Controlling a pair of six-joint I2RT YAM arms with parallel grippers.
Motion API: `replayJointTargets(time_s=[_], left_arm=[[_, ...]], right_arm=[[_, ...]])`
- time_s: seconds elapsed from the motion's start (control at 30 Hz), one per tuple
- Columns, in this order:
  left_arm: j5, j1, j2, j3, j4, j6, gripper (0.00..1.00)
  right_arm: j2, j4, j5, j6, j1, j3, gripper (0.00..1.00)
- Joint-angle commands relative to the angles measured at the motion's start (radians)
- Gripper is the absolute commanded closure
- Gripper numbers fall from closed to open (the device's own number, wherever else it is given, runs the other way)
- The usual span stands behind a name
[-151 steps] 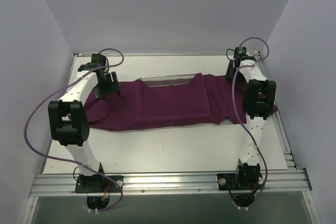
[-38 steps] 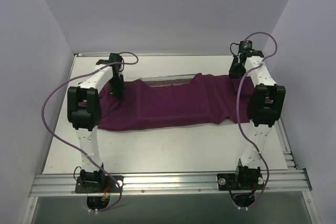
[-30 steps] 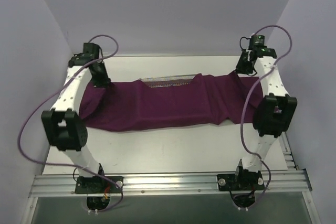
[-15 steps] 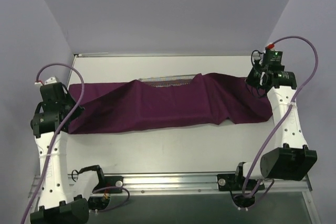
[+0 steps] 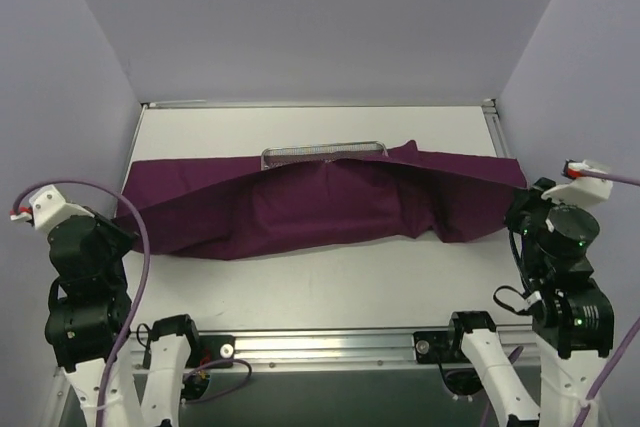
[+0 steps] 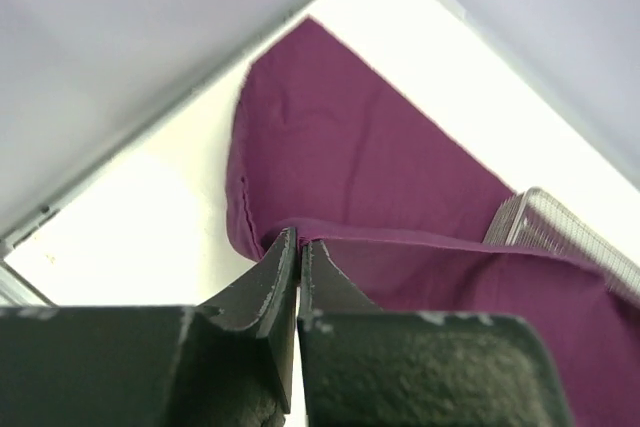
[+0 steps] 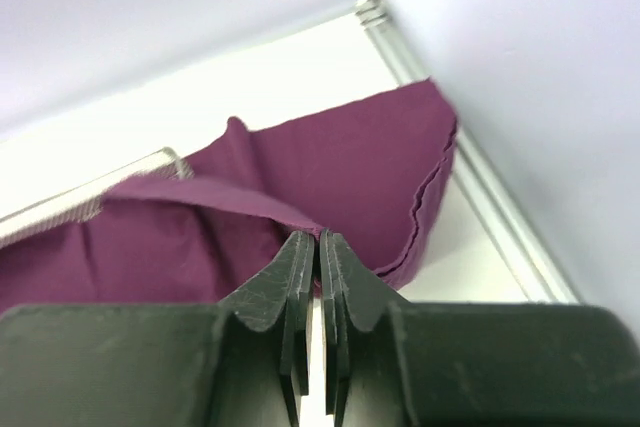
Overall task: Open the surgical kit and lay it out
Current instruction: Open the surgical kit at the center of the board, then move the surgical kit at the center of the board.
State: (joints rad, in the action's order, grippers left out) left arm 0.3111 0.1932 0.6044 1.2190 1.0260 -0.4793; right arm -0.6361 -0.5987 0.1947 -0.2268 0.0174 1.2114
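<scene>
Here the left gripper [image 6: 298,245] has its two dark fingers pressed together with only a hairline between them. A folded edge of the purple cloth wrap [image 6: 345,142] runs straight into their tips, so it has the wrap pinched at that end. Beyond those tips the cloth spreads flat over the white bench [image 6: 150,197] towards the far corner. Ahead and to the gripper's right, one end of the wire-mesh tray [image 6: 560,232] pokes out bare from under the fabric. The right gripper [image 7: 318,239] is closed in the same way, its fingers meeting on a ridge of the cloth that rises up to them. The wrap's loose corner lies just past the tips and to their right, close to the bench's side rail. The tray's rim shows ahead and well to this gripper's left. From above, the wrap stretches as one long band across the bench from one gripper to the other, wrinkled and drooping along its near edge. The tray sits about midway between the two grippers, its far rim uncovered while the cloth drapes over the rest of it. Whether anything lies inside the tray cannot be told.
</scene>
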Motion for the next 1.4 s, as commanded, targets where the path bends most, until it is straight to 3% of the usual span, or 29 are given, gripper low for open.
replayJointTargets(time_s=[0.0,0.07,0.27,0.4,0.47,0.5,0.53,0.6,0.67,0.77,0.8,0.83,0.87,0.93,0.97,1.03,1.07,1.1,1.2,1.37], left_arm=[[0.097,0.0,-0.08,0.033,-0.079,0.025,0.92],[0.141,-0.006,-0.156,-0.021,-0.118,0.033,0.85],[0.262,-0.047,-0.326,-0.156,-0.075,-0.018,0.8],[0.35,-0.072,-0.354,-0.133,-0.034,-0.074,0.78],[0.39,-0.072,-0.36,-0.11,-0.029,-0.088,0.66],[0.402,-0.072,-0.362,-0.09,-0.03,-0.103,0.54],[0.411,-0.072,-0.361,-0.081,-0.029,-0.113,0.38],[0.372,-0.071,-0.359,-0.084,-0.072,-0.11,0.33],[0.272,-0.042,-0.336,-0.09,-0.104,-0.134,0.18],[-0.002,0.02,-0.276,-0.17,-0.214,-0.151,0.1],[-0.083,0.032,-0.249,-0.199,-0.257,-0.174,0.13],[-0.162,0.058,-0.176,-0.235,-0.295,-0.18,0.23],[-0.281,0.067,-0.135,-0.248,-0.36,-0.209,0.29],[-0.358,0.071,0.017,-0.242,-0.415,-0.234,0.47],[-0.422,0.071,0.068,-0.23,-0.425,-0.239,0.63],[-0.495,0.071,0.247,-0.193,-0.429,-0.231,0.72],[-0.526,0.066,0.308,-0.144,-0.413,-0.205,0.87],[-0.594,0.063,0.371,-0.124,-0.406,-0.197,0.89],[-0.684,0.061,0.593,-0.046,-0.37,-0.15,0.98],[-0.65,0.061,0.846,0.072,-0.301,-0.128,0.98]], right_arm=[[0.106,0.029,0.173,0.011,0.007,-0.033,0.93],[0.151,0.007,0.231,-0.02,0.015,-0.027,0.89],[0.239,-0.118,0.269,-0.037,0.045,0.029,0.82],[0.297,-0.229,0.305,-0.094,0.114,0.082,0.83],[0.332,-0.263,0.345,-0.152,0.168,0.096,0.81],[0.338,-0.289,0.353,-0.169,0.191,0.099,0.66],[0.343,-0.299,0.362,-0.192,0.24,0.093,0.6],[0.311,-0.276,0.332,-0.242,0.295,0.068,0.54],[0.22,-0.218,0.302,-0.25,0.366,-0.01,0.5],[0.007,-0.063,0.259,-0.255,0.415,-0.079,0.49],[-0.051,0.041,0.22,-0.214,0.415,-0.085,0.5],[-0.106,0.072,0.222,-0.213,0.415,-0.079,0.51],[-0.22,0.094,0.226,-0.212,0.414,-0.047,0.58],[-0.333,0.16,0.215,-0.184,0.412,-0.009,0.67],[-0.435,0.18,0.206,-0.172,0.408,0.026,0.77],[-0.538,0.197,0.127,-0.171,0.357,0.074,0.85],[-0.622,0.207,0.07,-0.172,0.322,0.089,0.95],[-0.661,0.233,0.004,-0.18,0.226,0.099,0.99],[-0.818,0.266,-0.216,-0.212,0.071,0.103,1.0],[-1.054,0.249,-0.357,-0.191,-0.062,0.149,1.0]])
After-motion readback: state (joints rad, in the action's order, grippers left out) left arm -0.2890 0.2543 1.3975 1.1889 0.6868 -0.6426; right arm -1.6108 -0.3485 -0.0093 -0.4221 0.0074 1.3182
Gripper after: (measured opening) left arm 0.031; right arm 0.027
